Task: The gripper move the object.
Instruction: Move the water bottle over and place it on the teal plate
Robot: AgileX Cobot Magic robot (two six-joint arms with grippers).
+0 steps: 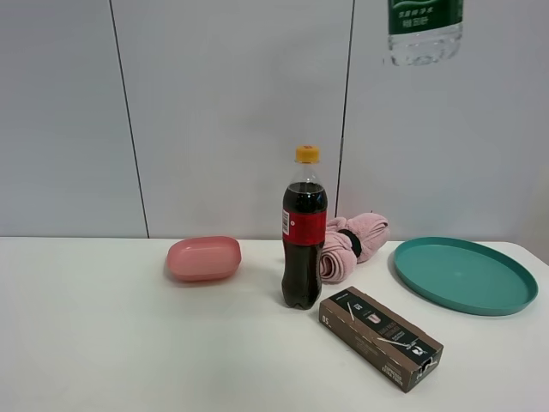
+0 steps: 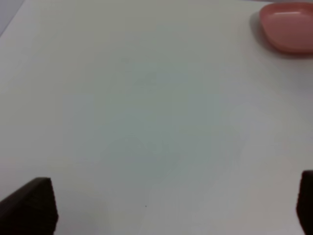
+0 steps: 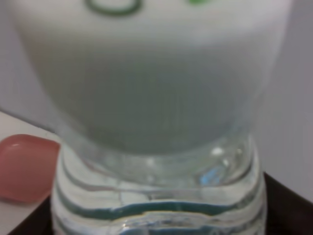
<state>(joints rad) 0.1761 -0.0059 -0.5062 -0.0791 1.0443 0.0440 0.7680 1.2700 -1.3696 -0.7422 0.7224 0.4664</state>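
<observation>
Small clear water bottle [image 1: 423, 31] with green label, hanging high in the air at the top edge of the high view, well above the white table [image 1: 86, 343], on the teal plate's [image 1: 466, 275] side. Pick-up and lift apparently done. Left to do, by the look of it: carrying across, lowering, letting go; destination not shown.

Right gripper [image 3: 156, 225] outside the high view, visible only from its own wrist camera: dark jaw tips clamped tight on either side of the bottle, which is blurred and fills that picture.

Left gripper [image 2: 173, 200] visible only from the left wrist: jaws wide apart, empty, over bare table near the pink soap box [image 2: 288, 27].

Only in the high view: upright cola bottle [image 1: 304, 232], pink rolled cloth [image 1: 353, 243], brown carton [image 1: 381, 336].
</observation>
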